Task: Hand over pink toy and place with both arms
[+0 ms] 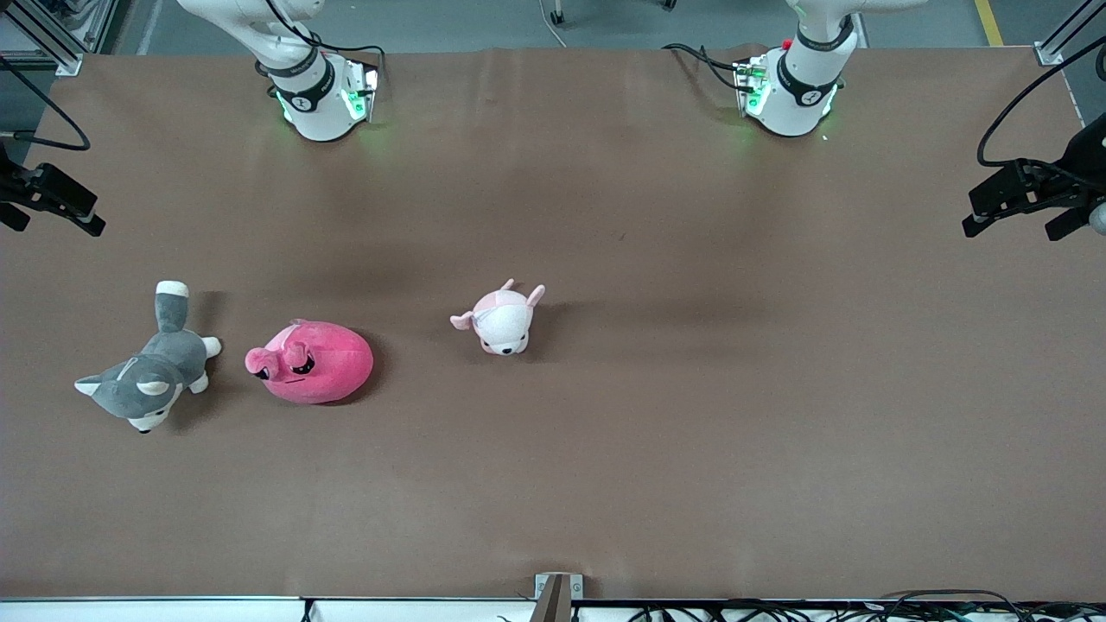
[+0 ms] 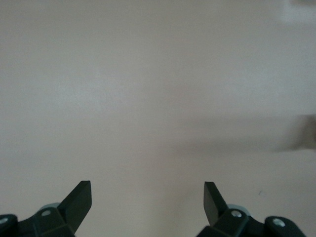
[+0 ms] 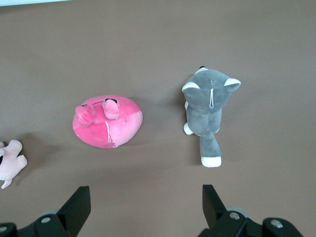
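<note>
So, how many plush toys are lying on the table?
3, in a row: the husky plush nearest the right arm's end, the pink toy beside it, then the small pale pink plush toward mid-table. None seems hidden.

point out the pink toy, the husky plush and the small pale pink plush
pink toy [image 1: 315, 363], front view, middle of its hot pink body
husky plush [image 1: 155, 367], front view, grey back
small pale pink plush [image 1: 501, 318], front view, top of its head

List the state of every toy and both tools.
Pink toy: on its side on the table, untouched.
Husky: lying flat beside it, toward the right arm's end.
Pale plush: standing alone, mid-table.
Left tool: open, empty, over bare table.
Right tool: open, empty, above the pink toy and husky.
</note>
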`<state>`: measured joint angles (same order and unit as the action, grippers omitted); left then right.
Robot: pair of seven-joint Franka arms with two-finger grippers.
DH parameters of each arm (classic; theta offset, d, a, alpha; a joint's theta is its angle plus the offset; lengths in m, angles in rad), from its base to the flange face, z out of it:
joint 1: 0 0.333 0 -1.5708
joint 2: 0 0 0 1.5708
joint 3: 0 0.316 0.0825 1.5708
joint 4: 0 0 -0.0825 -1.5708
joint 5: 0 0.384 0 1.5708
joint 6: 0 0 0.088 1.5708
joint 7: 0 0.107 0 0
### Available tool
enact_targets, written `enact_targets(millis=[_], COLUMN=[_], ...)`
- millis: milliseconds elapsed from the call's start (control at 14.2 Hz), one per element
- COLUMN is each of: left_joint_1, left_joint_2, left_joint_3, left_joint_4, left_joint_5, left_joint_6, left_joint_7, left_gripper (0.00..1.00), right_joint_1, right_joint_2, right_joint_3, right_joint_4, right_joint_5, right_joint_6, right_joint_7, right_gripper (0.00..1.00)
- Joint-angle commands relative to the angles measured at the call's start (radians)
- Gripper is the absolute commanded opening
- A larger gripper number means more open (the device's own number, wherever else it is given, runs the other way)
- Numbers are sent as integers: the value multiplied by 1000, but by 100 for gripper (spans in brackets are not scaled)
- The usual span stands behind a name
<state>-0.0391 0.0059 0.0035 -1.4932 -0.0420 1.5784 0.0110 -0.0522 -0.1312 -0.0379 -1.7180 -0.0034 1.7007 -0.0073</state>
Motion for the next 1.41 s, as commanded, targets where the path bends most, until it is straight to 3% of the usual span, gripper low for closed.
enact_targets(millis=[0,493,1339], left_joint_1=[-7,-7,-7], left_joint_2=[-11,-11,-9], left_joint_3=[7,7,6], left_joint_4=[1,2,2], left_joint_5=[-4,-4,-4], left_joint_6=[3,3,3], left_joint_7=[-3,-3,-3], left_gripper=[100,100,100], right_joint_1=[14,11,14], right_joint_2=[-15,-15,-21], right_joint_3=[-7,-8,-7], right_joint_4=[9,8,-31], right_joint_5=[-6,-9,-44], right_joint_6=[-19,-58,14], right_joint_7=[3,3,3], right_gripper=[100,100,100])
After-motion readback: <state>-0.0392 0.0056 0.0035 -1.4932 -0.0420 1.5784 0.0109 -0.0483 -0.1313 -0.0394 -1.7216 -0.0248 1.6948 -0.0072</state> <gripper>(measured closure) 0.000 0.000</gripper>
